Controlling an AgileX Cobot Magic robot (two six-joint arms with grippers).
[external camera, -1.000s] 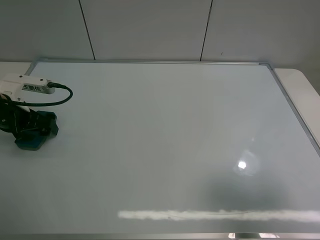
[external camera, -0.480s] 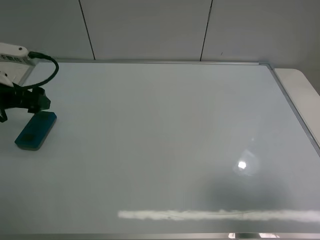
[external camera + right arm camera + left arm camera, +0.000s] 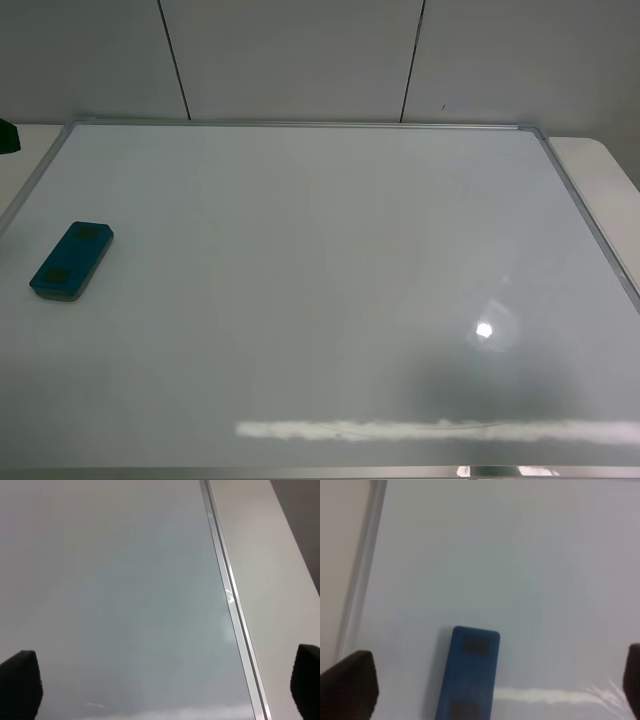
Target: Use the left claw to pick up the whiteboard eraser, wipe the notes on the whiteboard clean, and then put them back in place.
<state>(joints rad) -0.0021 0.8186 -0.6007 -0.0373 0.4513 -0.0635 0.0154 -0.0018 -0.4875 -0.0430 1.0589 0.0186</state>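
Judging from the left wrist view, little is left to go wrong: the left claw (image 3: 492, 685) is spread wide with nothing between its fingers, and the whiteboard eraser (image 3: 469, 672) lies flat on the whiteboard (image 3: 520, 570) just ahead of it, between the two fingertips as framed but clear of both. A renewed descent could nudge the eraser askew or push it toward the silver frame at the claw's outer side, since a light block on a glossy surface is judged likely to slide. In the high view the eraser (image 3: 71, 261) is seen near the board's left edge, and only a dark sliver of the arm shows at the far left. No red notes can be made out anywhere on the board, so the wiping is judged complete; faint residue could be hidden by the glare streak along the near edge. The right claw (image 3: 165, 685) is likewise held open and empty beside the opposite frame. No brand, label or writing can be read.
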